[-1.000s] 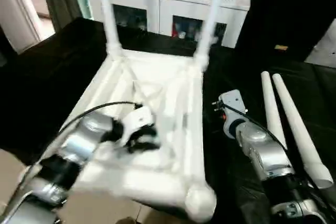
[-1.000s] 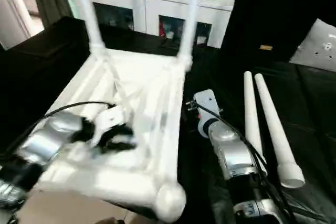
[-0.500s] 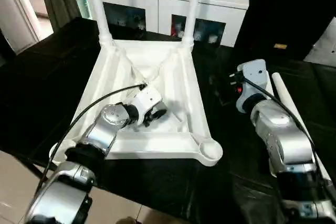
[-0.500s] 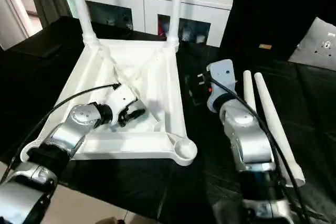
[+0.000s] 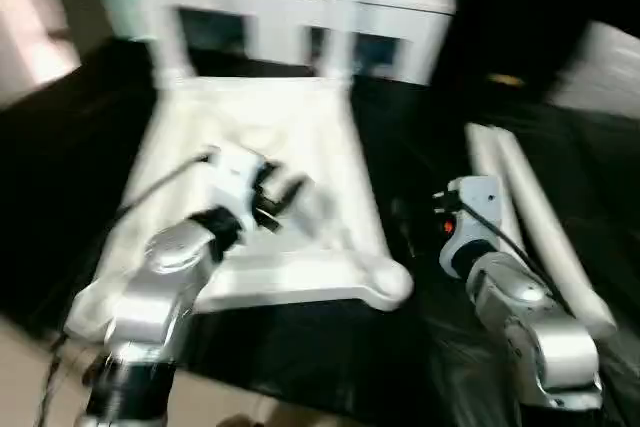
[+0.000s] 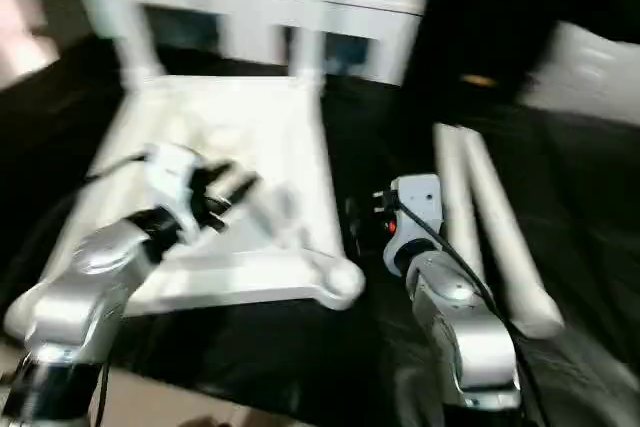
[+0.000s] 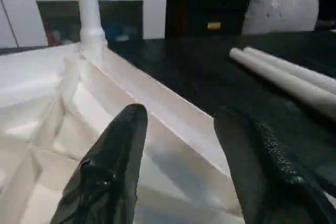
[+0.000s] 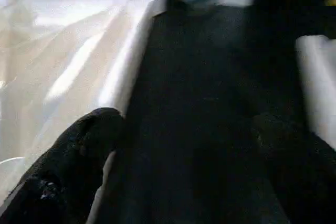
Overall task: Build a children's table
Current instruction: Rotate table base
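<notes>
The children's table top (image 5: 330, 147) lies upside down on the black surface, ribbed underside up. Two white legs (image 5: 345, 17) stand in its far corner sockets. The near right socket (image 5: 392, 285) holds nothing. Two loose legs (image 5: 530, 217) lie side by side to the right. My left gripper (image 5: 288, 190) hovers open over the underside near the right rim (image 7: 157, 108), nothing between its fingers (image 7: 113, 156). My right gripper (image 8: 189, 121) stands wide open and low over the black surface, between the top's right edge (image 8: 126, 61) and the loose legs (image 8: 320, 82).
A white cabinet (image 5: 290, 7) with dark shelf openings runs along the back. A pale cushion-like thing (image 5: 605, 67) sits at the far right. The black surface's near edge drops to light floor at the lower left (image 5: 30, 387).
The whole view has shifted and blurred with head motion. My right arm has drawn back toward me alongside the loose legs. My left gripper stays over the table top's underside, still open.
</notes>
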Tool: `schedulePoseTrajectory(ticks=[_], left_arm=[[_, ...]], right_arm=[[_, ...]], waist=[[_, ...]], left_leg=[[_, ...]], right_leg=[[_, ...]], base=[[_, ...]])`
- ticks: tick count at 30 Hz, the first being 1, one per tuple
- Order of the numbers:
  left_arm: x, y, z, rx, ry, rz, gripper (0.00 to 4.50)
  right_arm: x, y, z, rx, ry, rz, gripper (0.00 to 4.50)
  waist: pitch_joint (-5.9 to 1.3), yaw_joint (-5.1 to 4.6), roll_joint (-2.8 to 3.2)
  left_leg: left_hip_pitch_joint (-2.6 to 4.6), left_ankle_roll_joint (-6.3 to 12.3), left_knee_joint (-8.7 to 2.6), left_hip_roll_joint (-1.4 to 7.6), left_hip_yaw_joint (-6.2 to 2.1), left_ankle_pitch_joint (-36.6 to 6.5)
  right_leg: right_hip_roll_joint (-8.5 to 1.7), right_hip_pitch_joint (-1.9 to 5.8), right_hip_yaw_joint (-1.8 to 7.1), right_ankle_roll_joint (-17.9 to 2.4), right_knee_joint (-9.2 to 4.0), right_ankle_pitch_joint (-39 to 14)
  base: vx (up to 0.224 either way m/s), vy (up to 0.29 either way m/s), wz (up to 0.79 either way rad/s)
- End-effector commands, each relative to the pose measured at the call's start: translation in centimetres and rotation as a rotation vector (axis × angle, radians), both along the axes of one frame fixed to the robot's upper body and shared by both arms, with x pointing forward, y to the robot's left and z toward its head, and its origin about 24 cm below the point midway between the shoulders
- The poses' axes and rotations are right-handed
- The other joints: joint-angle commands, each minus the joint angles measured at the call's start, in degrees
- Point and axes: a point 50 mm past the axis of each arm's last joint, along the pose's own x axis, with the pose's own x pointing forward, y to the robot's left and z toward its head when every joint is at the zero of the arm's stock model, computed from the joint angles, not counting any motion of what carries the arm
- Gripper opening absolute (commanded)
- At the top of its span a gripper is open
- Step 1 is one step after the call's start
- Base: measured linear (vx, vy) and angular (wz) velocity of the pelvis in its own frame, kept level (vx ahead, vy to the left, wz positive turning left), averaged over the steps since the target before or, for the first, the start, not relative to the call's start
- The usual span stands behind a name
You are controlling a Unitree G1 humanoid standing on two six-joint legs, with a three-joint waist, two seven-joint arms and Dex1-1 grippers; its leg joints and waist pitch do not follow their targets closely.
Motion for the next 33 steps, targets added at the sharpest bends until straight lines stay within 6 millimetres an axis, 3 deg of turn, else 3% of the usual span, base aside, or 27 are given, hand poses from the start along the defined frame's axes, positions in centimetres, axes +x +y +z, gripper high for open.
schedulePoseTrajectory(ticks=[1,2,3,5,7,9,10,12,13,14,15,16,17,19,20,22,23,24,28,29,30,31,32,33], left_arm=[[-0.4,0.4,-0.5,0.002,0.026,0.068,2.45],[-0.6,0.4,-0.6,0.004,0.026,0.076,2.45],[-0.6,0.4,-0.6,0.004,0.026,0.076,2.45],[-1.1,0.1,-0.7,0.012,0.036,0.081,2.45],[-1.5,0.0,-0.6,0.028,0.045,0.096,2.45],[-1.9,0.0,-0.6,0.032,0.042,0.109,2.45],[-2.1,0.0,-0.5,0.035,0.040,0.113,2.45],[-2.3,-0.1,-0.4,0.021,0.043,0.124,2.45],[-2.5,-0.2,-0.3,0.006,0.040,0.142,2.45],[-2.8,-0.1,-0.3,-0.009,0.034,0.171,2.45],[-2.9,0.0,-0.3,-0.016,0.032,0.190,2.45],[-3.0,0.0,-0.3,-0.017,0.031,0.192,2.45],[-3.4,-0.2,-0.2,-0.036,0.039,0.197,2.45],[-3.7,-0.4,0.0,-0.034,0.024,0.182,2.45],[-3.7,-0.5,0.1,-0.030,0.015,0.179,2.45],[-3.8,-0.6,0.0,-0.048,0.014,0.175,2.45],[-3.8,-0.5,-0.1,-0.049,0.020,0.179,2.45],[-3.8,-0.4,-0.3,-0.048,0.027,0.186,2.45],[-3.4,-0.1,0.0,0.001,0.012,0.219,2.45],[-3.4,0.0,0.0,0.004,0.013,0.228,2.45],[-3.4,0.0,0.0,0.005,0.013,0.229,2.45],[-3.3,0.1,0.1,0.016,0.012,0.239,2.45],[-3.3,0.2,0.1,0.011,0.019,0.244,2.45],[-3.3,0.2,0.1,0.044,0.018,0.227,2.45]], right_arm=[[-0.5,-0.3,-0.4,0.012,0.030,-0.029,4.50],[-0.6,-0.4,-0.5,0.015,0.038,-0.031,4.50],[-0.6,-0.4,-0.5,0.015,0.038,-0.031,4.50],[-0.7,-0.4,-0.5,0.012,0.036,-0.028,4.50],[-0.8,-0.4,-0.3,0.002,0.006,-0.009,4.50],[-0.9,-0.5,-0.1,-0.002,-0.016,0.009,4.50],[-0.9,-0.4,0.0,-0.002,-0.021,0.020,4.50],[-1.0,-0.2,0.1,0.032,-0.021,0.042,4.50],[-1.0,0.2,0.3,0.079,-0.023,0.072,4.50],[-1.1,0.4,0.5,0.112,-0.019,0.079,4.50],[-1.0,0.3,0.6,0.111,-0.029,0.058,4.50],[-1.0,0.3,0.6,0.110,-0.030,0.055,4.50],[-0.8,-0.1,0.4,0.060,-0.033,0.021,4.50],[-0.7,-0.7,-0.1,0.046,0.017,-0.006,4.50],[-0.7,-0.8,-0.3,0.066,0.047,-0.009,4.50],[-0.6,-0.9,-0.1,0.067,0.030,-0.008,4.50],[-0.7,-0.8,0.1,0.053,0.013,0.010,4.50],[-0.7,-0.7,0.2,0.044,0.002,0.027,4.50],[-0.8,0.0,-0.3,0.048,0.026,0.047,4.50],[-0.9,0.2,-0.5,0.051,0.035,0.056,4.50],[-0.9,0.3,-0.5,0.052,0.036,0.058,4.50],[-0.9,0.5,-0.5,0.051,0.042,0.067,4.50],[-0.9,0.6,-0.6,0.048,0.048,0.070,4.50],[-0.8,0.7,-0.6,0.046,0.061,0.067,4.50]], waist=[[-2.94,-0.85,-0.55],[-2.96,-1.33,-0.39],[-3.14,-1.90,-0.41],[-3.49,-2.51,-0.96],[-3.61,-2.94,-0.77],[-3.49,-3.79,-0.49],[-3.28,-4.00,-0.62],[-3.28,-4.37,-0.35],[-3.22,-4.50,-0.18],[-3.27,-4.56,-0.37],[-3.23,-3.88,-0.37],[-3.59,-4.06,-0.35],[-3.62,-4.36,-0.74],[-3.59,-4.06,-0.64],[-3.86,-3.75,-0.90],[-3.85,-3.51,-0.62],[-3.99,-3.03,-1.01],[-3.98,-2.72,-0.75],[-3.68,-2.43,-0.87],[-3.43,-2.51,-0.67],[-3.16,-3.02,-0.35],[-3.00,-3.30,-0.06],[-2.84,-4.10,0.34],[-2.53,-4.68,0.39]], left_leg=[[2.60,-8.03,-1.74,-1.64,-0.28,-19.22],[2.81,-7.26,-1.28,-1.81,-0.40,-19.36],[2.82,-6.41,-0.98,-1.93,-0.51,-19.06],[1.86,-5.58,-0.85,-2.40,-0.78,-16.60],[2.41,-4.38,-0.48,-2.27,-0.95,-16.80],[3.79,-2.22,0.27,-2.22,-0.83,-19.37],[3.59,-0.84,-0.01,-2.08,-0.90,-19.08],[4.25,0.38,0.09,-1.55,-0.73,-19.58],[4.22,0.91,0.01,-1.50,-0.83,-19.67],[2.20,1.68,-0.66,-1.74,-1.15,-18.63],[-0.08,2.15,-2.43,-1.78,-2.54,-16.16],[0.47,1.72,-2.15,-1.55,-2.63,-15.51],[0.35,1.74,-2.34,-1.47,-2.84,-14.40],[0.54,1.44,-2.49,-1.34,-2.93,-12.30],[0.96,1.90,-2.49,-1.40,-2.77,-10.34],[0.35,2.55,-2.96,-1.35,-3.14,-6.86],[0.49,2.96,-2.83,-1.24,-3.13,-5.34],[0.56,3.22,-2.86,-1.20,-3.11,-4.20],[0.60,2.95,-3.17,-0.92,-3.28,-5.54],[0.92,1.68,-3.67,-0.52,-3.62,-7.34],[1.48,-0.19,-4.45,0.02,-4.25,-10.08],[2.04,-0.46,-4.98,0.54,-4.68,-11.87],[2.91,1.45,-6.15,2.35,-5.89,-13.51],[2.90,4.30,-6.38,2.68,-5.75,-15.66]], right_leg=[[0.32,-1.09,1.00,2.14,-7.15,-24.30],[1.00,-1.70,1.43,3.04,-7.50,-25.44],[1.40,-1.76,1.73,3.40,-7.60,-25.20],[1.98,-0.86,2.42,3.43,-7.00,-21.56],[2.38,-1.54,3.00,2.95,-7.10,-21.67],[3.38,-3.24,2.72,3.04,-8.13,-24.36],[3.44,-3.14,2.55,3.21,-8.15,-23.68],[3.43,-4.06,1.81,2.81,-8.03,-23.58],[3.30,-4.09,1.50,2.55,-7.97,-23.50],[1.32,-1.82,1.93,0.40,-7.65,-21.17],[-2.17,0.43,2.05,-2.78,-6.59,-18.56],[-2.40,0.08,1.81,-3.42,-6.57,-18.41],[-2.95,0.55,1.21,-4.68,-6.59,-18.80],[-3.44,0.55,1.12,-5.91,-6.48,-17.49],[-3.47,0.66,0.82,-6.91,-6.09,-13.52],[-3.93,1.41,0.27,-8.42,-5.36,-7.29],[-4.22,1.53,0.16,-8.94,-4.99,-4.94],[-4.38,1.53,-0.01,-9.49,-4.84,-3.09],[-4.94,1.69,-0.49,-10.11,-4.88,-4.41],[-4.53,1.55,-0.99,-9.86,-5.10,-6.62],[-3.38,1.49,-2.24,-9.32,-5.30,-8.41],[-2.83,1.25,-3.00,-9.39,-5.44,-9.32],[-2.82,1.10,-4.30,-10.43,-5.33,-9.91],[-3.64,1.29,-5.05,-12.23,-5.88,-11.53]], base=[[-0.013,0.042,-0.58],[-0.009,0.042,-0.55],[-0.014,0.081,-0.85],[0.007,0.051,-0.56],[0.026,0.028,-0.37],[-0.048,0.055,-0.49],[-0.036,0.037,-0.37],[0.005,0.042,-0.29],[0.009,0.051,-0.38],[0.033,0.056,-0.29],[0.033,0.056,-0.29],[0.000,0.000,0.00],[0.000,0.000,0.00],[0.000,0.000,0.00],[0.047,-0.008,0.21],[0.024,-0.004,0.10],[0.000,0.000,0.00],[0.000,0.000,0.00],[0.000,0.000,0.00],[0.000,0.000,0.00],[0.000,0.000,0.00],[0.000,0.000,0.00],[0.000,0.000,0.00],[0.000,0.000,0.00]])
